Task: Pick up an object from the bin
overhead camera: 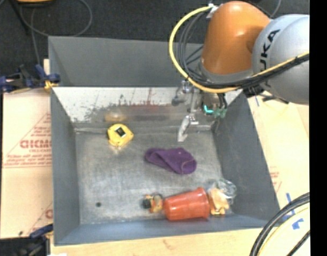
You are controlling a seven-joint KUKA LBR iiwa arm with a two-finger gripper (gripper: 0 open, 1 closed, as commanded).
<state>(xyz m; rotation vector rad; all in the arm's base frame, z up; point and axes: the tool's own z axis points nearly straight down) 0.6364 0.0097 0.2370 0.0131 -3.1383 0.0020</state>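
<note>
My gripper (183,130) hangs under the wrist at the back right of the bin, above the bin floor near the back wall, and nothing shows in it. A crumpled purple cloth (172,160) lies just in front of it and slightly to the left, in the middle of the bin. A small yellow tape measure (119,134) sits well to the gripper's left, near the back wall.
Along the front wall lies a red cup (187,205) on its side, with a small dark-and-yellow figure (151,202) at its left end. A tan piece (218,201) and a clear glassy thing (225,188) lie at its right. The arm's orange cover and yellow cable overhang the back right corner.
</note>
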